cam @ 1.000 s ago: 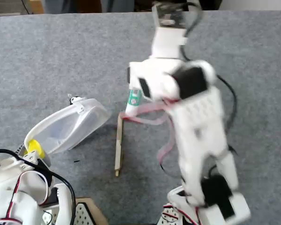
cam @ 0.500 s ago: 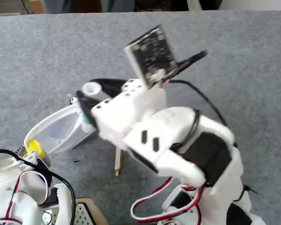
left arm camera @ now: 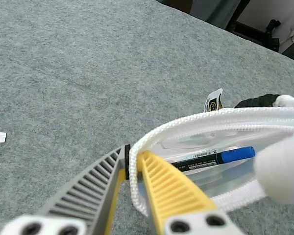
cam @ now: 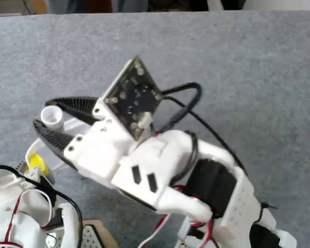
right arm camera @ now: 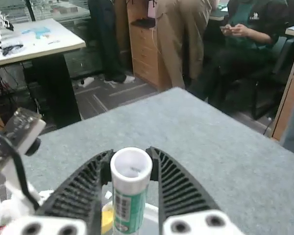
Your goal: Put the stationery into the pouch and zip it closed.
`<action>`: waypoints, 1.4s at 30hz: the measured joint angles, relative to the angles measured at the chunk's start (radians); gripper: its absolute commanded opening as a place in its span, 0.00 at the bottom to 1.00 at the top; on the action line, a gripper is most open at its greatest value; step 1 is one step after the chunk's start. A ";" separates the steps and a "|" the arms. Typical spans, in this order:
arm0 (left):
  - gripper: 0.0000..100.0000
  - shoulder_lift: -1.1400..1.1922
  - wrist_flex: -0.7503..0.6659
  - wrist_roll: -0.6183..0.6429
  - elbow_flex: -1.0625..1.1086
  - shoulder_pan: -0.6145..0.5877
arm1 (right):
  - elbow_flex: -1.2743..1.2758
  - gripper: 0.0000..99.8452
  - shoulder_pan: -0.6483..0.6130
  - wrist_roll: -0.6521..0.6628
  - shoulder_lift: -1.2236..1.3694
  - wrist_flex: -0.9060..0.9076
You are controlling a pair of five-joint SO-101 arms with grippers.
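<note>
1. Fingers [right arm camera: 88,181] of the right gripper [right arm camera: 131,165], black and ribbed, are clenched on a white cylindrical glue stick with a green label [right arm camera: 129,196]. There is 1 finger on each side, and the tube stands upright with its hollow white end up.
2. Seen from the high view, the right gripper [cam: 54,123] holds the glue stick [cam: 52,117] over the clear plastic pouch with a white zip rim [cam: 31,149].
3. Tips of the left gripper [left arm camera: 129,160], 1 grey finger and 1 yellow, pinch the rim of the pouch [left arm camera: 220,116] between them.
4. Mouth of the pouch is unzipped, and a black pen with a blue cap [left arm camera: 213,157] lies inside.
5. Pouch is held up over the grey felt table cover [cam: 248,62], and a small white paper scrap [left arm camera: 0,137] sits well apart from it.
</note>
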 measured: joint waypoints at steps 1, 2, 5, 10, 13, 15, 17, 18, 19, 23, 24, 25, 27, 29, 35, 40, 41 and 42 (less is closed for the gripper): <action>0.03 0.000 0.000 0.000 0.000 0.000 | 0.014 0.01 0.000 0.000 0.000 0.000; 0.03 0.000 0.000 0.000 0.000 0.000 | 0.026 0.01 0.000 0.000 0.000 0.000; 0.03 -0.017 0.000 0.000 0.000 0.000 | 0.048 0.01 0.000 0.000 0.000 -0.002; 0.03 -0.020 0.000 0.000 0.002 0.000 | 0.081 0.01 0.000 0.000 0.000 -0.008; 0.03 -0.020 0.000 0.000 0.002 0.000 | 0.092 0.02 0.000 0.000 0.002 -0.014; 0.03 -0.020 0.000 0.000 0.002 0.000 | 0.094 0.07 0.000 0.000 0.002 -0.014; 0.03 -0.020 0.000 0.000 0.002 0.000 | 0.094 0.16 0.006 0.000 0.002 -0.014; 0.03 -0.020 0.000 0.000 0.002 0.000 | 0.094 0.21 0.008 0.000 0.002 -0.014; 0.03 -0.020 0.000 0.000 0.002 0.000 | 0.094 0.25 0.008 0.000 0.002 -0.011; 0.03 -0.020 0.000 0.000 0.002 0.000 | 0.097 0.33 0.009 0.000 0.002 0.020; 0.03 -0.020 0.000 -0.002 0.002 0.000 | 0.100 0.33 0.012 0.000 0.002 0.021; 0.03 -0.020 0.000 -0.002 0.002 0.000 | 0.103 0.33 0.012 0.000 0.002 0.021; 0.03 -0.020 0.002 -0.003 0.002 0.002 | 0.103 0.33 0.012 0.000 0.002 0.021; 0.03 -0.020 0.002 -0.003 0.002 0.002 | 0.103 0.33 0.018 0.000 0.002 0.021; 0.03 -0.020 0.002 -0.003 0.002 0.002 | 0.101 0.33 0.071 0.000 -0.040 0.063; 0.03 -0.020 0.002 -0.003 0.002 0.002 | 0.123 0.33 0.298 0.000 -0.133 0.183; 0.03 -0.020 0.002 -0.003 0.002 0.002 | 0.149 0.33 0.356 0.000 -0.150 0.206; 0.03 -0.020 0.002 -0.003 0.002 0.002 | 0.184 0.33 0.410 0.000 -0.164 0.227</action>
